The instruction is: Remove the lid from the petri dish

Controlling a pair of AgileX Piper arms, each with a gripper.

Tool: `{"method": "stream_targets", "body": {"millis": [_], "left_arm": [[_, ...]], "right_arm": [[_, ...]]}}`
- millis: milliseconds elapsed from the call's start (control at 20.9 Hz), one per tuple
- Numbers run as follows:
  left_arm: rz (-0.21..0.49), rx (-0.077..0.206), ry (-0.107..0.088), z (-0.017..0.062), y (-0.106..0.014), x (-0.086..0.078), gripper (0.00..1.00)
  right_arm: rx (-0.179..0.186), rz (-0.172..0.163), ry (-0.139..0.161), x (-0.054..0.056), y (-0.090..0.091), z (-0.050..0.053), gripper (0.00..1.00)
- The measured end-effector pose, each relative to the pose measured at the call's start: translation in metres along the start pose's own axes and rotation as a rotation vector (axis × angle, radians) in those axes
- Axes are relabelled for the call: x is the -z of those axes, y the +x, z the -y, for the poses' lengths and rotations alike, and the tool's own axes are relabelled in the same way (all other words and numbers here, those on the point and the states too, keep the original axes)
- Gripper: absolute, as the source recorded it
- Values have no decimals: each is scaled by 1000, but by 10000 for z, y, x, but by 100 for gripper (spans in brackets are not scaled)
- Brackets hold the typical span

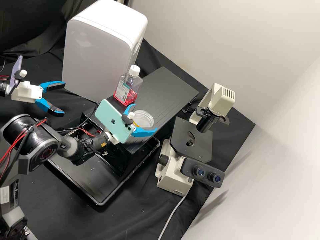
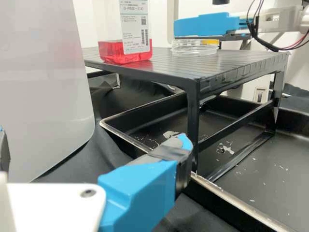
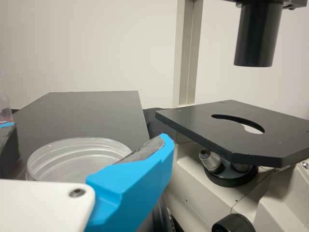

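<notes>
A clear petri dish (image 1: 144,117) with its lid on sits at the near end of the black raised shelf (image 1: 166,90). My right gripper (image 1: 145,117) is open, one blue finger on each side of the dish. In the right wrist view the dish (image 3: 72,157) lies between the fingers (image 3: 140,174). The left wrist view shows the dish (image 2: 195,47) on the shelf with the other arm's blue finger (image 2: 207,24) just over it. My left gripper (image 1: 63,98) hangs open and empty, well off to the left, beside the white box.
A flask of red liquid (image 1: 126,88) stands on the shelf just behind the dish. A tall white box (image 1: 100,46) is at the back left. The shelf stands in a black tray (image 1: 100,186). A microscope (image 1: 196,140) stands close on the right.
</notes>
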Motion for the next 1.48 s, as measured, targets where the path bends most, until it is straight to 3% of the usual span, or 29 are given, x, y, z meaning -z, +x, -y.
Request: {"method": "stream_targets", "body": {"millis": [861,908,1482], "left_arm": [[-2,12,-4,34,8,4,100],[-2,12,-4,34,8,4,100],[5,13,-4,39,13,-19,100]], "right_arm": [[0,0,0,0,0,0,0],[0,0,0,0,0,0,100],[-18,20,8,-18,0,-16,100]]}}
